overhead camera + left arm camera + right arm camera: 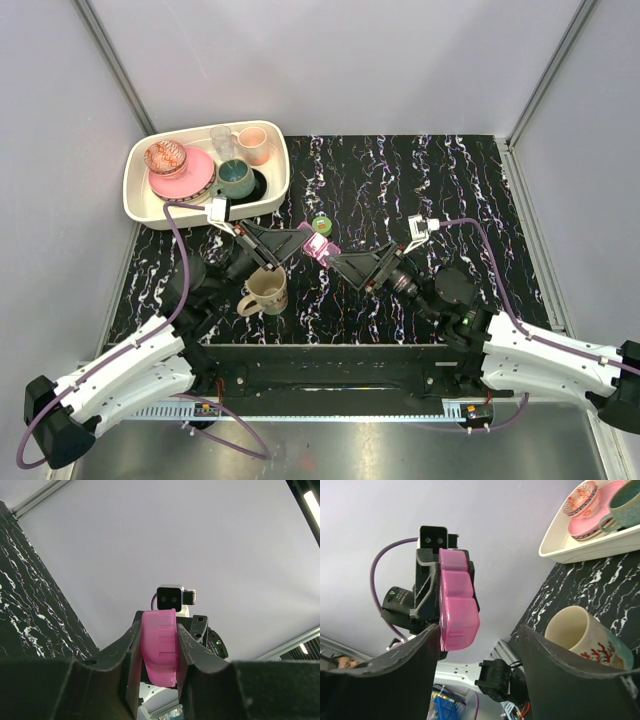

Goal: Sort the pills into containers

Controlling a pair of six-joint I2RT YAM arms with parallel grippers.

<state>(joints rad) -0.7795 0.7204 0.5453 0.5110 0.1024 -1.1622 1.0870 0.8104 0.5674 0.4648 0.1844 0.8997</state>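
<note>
Magenta plastic fills the left pincer: its two black fingers are clamped flat against the long sides of the pill box, which it holds raised off the table over the middle. Facing it, the right pincer is spread wide, a finger on either side of the box's end with a gap on one side only, so it grips nothing yet. Just beyond the box the lime-green bottle stands upright on the table with its cap on. A beige mug sits near the left arm, and a cream tray of cups and a pink plate lies at the far left corner. No pills show in any view, and the compartments look shut, so the sorting appears barely begun, with the opening, filling and bottle work all left to do. Both arms reach inward from the near edge, wrists turned to point at each other, the left tipped slightly upward.
</note>
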